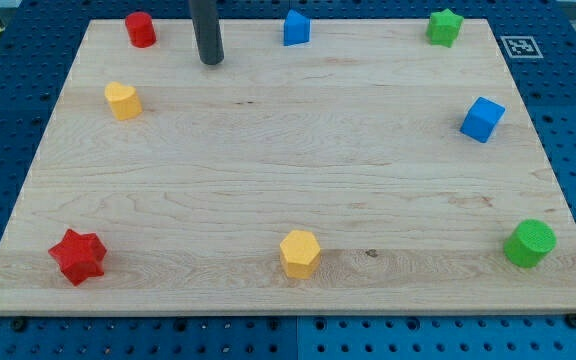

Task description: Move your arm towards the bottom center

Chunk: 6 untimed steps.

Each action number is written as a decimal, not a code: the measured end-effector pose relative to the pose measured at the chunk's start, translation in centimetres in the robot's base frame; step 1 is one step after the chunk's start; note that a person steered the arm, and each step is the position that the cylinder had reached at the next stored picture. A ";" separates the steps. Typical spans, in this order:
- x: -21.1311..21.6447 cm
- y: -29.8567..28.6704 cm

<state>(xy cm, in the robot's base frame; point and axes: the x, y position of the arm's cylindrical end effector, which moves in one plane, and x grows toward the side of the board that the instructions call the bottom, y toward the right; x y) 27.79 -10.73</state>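
Observation:
My tip is near the view's top, left of centre, on the wooden board. It stands to the right of the red cylinder and left of the blue block, touching neither. The yellow hexagonal block sits at the bottom centre, far below my tip.
A yellow heart-shaped block lies at the left. A red star is at the bottom left. A green star is at the top right, a blue cube at the right, a green cylinder at the bottom right.

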 end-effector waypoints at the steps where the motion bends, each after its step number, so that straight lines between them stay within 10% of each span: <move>1: 4.7 1.8; 4: 24.6 4.5; 6: 29.2 5.3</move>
